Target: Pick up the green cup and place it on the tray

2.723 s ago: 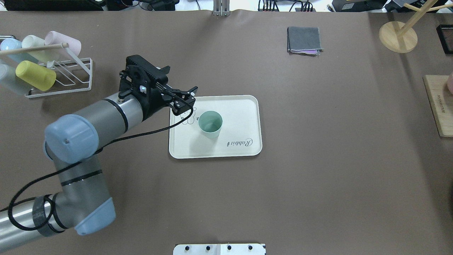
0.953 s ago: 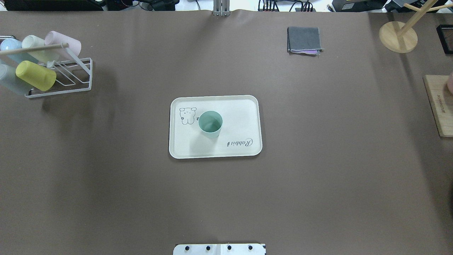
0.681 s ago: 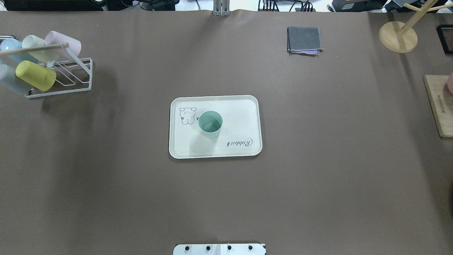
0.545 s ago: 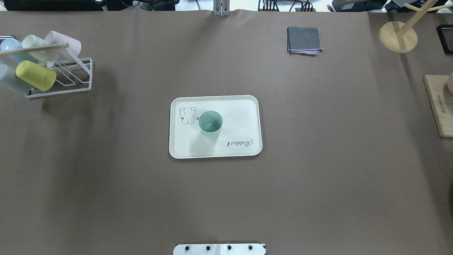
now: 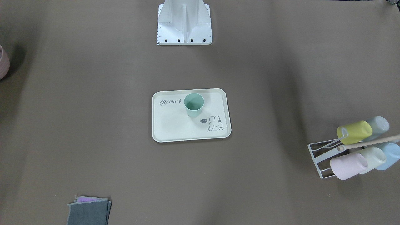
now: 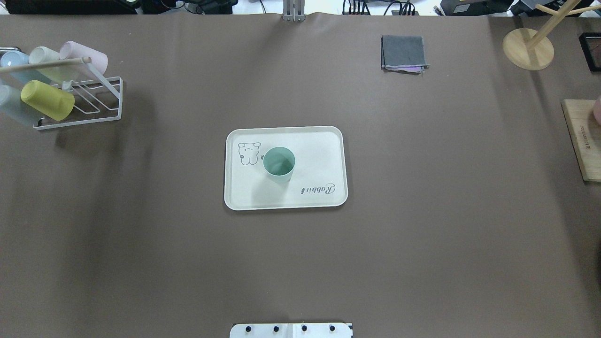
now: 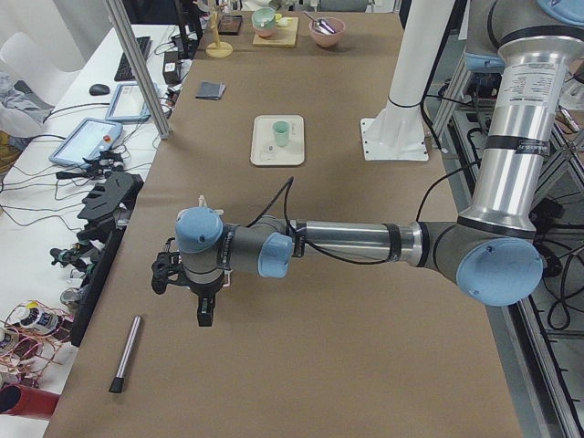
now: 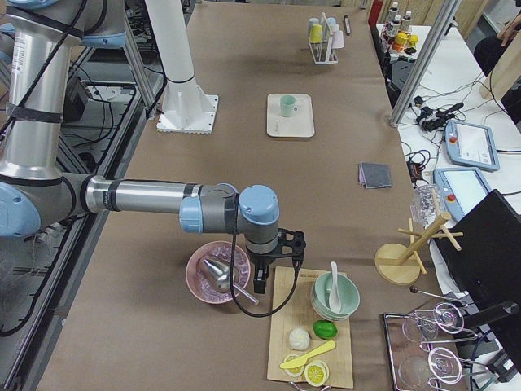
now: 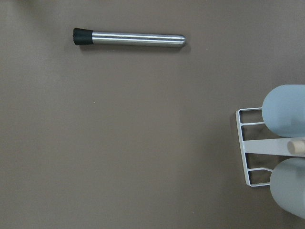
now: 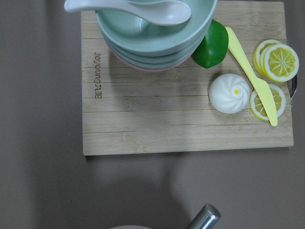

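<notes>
My left gripper (image 7: 204,318) hangs over the table's left end, above a metal rod (image 9: 128,38) and beside the cup rack (image 6: 110,101). My right gripper (image 8: 273,273) hovers at the opposite end, by the cutting board (image 10: 181,124). I cannot tell whether either one is spread or closed. The green cup (image 6: 279,164) stands upright on the tray (image 6: 324,141), just beside the bunny drawing, so I judge the placing done, with nothing left. A folded cloth (image 6: 404,52) lies well apart, and I see no obstacle near the tray.
</notes>
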Available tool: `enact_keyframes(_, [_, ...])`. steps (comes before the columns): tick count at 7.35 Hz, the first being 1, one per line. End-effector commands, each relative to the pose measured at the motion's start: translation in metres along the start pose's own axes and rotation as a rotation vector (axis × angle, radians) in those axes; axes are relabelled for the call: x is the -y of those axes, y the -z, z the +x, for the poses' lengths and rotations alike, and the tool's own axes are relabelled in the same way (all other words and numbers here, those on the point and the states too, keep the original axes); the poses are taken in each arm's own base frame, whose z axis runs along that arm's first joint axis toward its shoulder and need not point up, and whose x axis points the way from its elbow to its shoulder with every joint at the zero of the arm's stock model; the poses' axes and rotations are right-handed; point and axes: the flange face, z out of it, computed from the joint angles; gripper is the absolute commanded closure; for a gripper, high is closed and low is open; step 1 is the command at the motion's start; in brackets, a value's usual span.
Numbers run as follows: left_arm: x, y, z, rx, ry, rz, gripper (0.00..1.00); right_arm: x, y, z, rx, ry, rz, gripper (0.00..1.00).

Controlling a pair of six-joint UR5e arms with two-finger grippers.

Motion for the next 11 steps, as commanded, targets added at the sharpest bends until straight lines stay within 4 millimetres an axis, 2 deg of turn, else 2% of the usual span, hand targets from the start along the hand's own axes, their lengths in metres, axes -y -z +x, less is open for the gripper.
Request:
enact_keyframes(1, [-0.004,0.003,0.003,0.007,0.033,-0.070,0.02,-0.002,-0.002,0.001,0.009,-0.002,-0.005,0.00])
enact_keyframes(3, [-0.008,0.011,0.009,0.010,0.022,-0.094,0.02,-0.003,-0.005,0.003,0.010,-0.009,-0.012,0.00])
enact_keyframes(7, [-0.012,0.015,-0.010,0.009,-0.020,-0.092,0.03,-0.003,-0.006,0.004,0.011,-0.012,-0.013,0.00])
enact_keyframes(8, [-0.020,0.014,-0.020,0.010,-0.006,-0.097,0.02,-0.003,-0.006,0.004,0.011,-0.012,-0.013,0.00])
enact_keyframes(11, [-0.022,0.015,-0.022,0.008,-0.003,-0.093,0.02,-0.004,-0.006,0.005,0.011,-0.013,-0.015,0.00])
